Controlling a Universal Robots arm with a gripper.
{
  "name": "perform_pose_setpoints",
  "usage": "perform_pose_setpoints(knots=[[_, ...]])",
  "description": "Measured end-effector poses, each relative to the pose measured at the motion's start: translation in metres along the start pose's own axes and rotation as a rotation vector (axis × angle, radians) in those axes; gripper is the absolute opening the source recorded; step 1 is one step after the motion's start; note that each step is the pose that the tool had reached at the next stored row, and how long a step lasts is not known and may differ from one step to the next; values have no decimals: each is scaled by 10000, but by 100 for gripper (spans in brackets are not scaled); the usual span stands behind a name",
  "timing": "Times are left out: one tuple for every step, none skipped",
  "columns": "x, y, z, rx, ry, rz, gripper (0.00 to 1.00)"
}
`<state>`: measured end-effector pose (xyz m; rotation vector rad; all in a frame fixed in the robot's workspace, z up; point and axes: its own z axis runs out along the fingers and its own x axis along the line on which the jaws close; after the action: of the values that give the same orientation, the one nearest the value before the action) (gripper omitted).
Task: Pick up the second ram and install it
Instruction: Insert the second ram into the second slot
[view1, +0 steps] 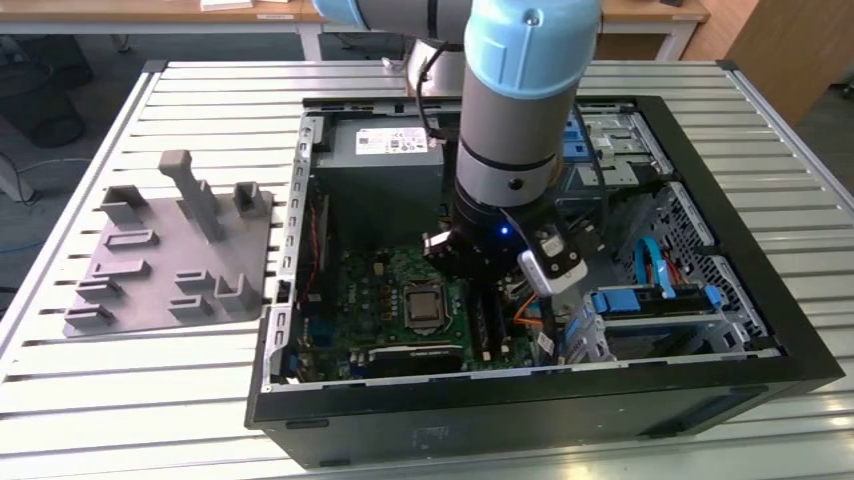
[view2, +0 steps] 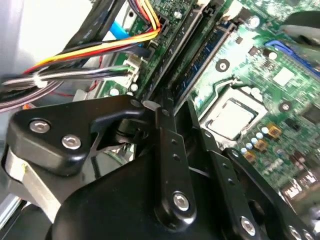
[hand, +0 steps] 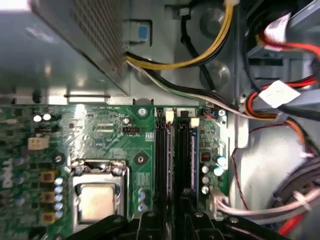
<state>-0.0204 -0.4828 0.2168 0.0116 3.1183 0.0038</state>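
A slatted metal table (view1: 200, 90) carries an open black computer case (view1: 534, 395), which lies on its side with its inside facing up. On the exterior view's left of the case sits a grey moulded fixture (view1: 167, 260) with upright posts. The robot arm (view1: 521, 100) reaches straight down into the case, just on the exterior view's right of the grey power supply (view1: 380, 165) at the far side. The green motherboard (view1: 367, 290) covers the case floor, and the processor socket (hand: 97, 195) sits in it with its metal cover showing. Beside the socket run the long black memory slots (hand: 164, 160). Bundles of yellow, white and orange cables (hand: 170, 62) curve past their far end. The second ram (hand: 192, 160) stands on edge in the slot nearer the socket, and shows as a thin blue strip in both wrist views (view2: 212, 52). The gripper (view2: 179, 106) hangs directly over these slots, its black fingers (view2: 167, 130) close together. They do not pinch the strip but merely straddle it.
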Motion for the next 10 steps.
perform_pose_setpoints(knots=[[-1, 0, -49, 2, 0, -1, 27], [-2, 0, -94, 1, 0, 0, 27], [-3, 0, -131, 5, 1, -1, 27], [-4, 1, -161, 12, 0, -2, 27], [-4, 7, -194, 26, 0, -2, 27], [-5, 19, -218, 38, -1, -2, 27], [-6, 30, -233, 55, -1, -3, 27], [-6, 40, -250, 73, 0, -2, 26], [-6, 47, -260, 86, 0, -3, 26], [-6, 53, -268, 97, -1, -4, 20]])
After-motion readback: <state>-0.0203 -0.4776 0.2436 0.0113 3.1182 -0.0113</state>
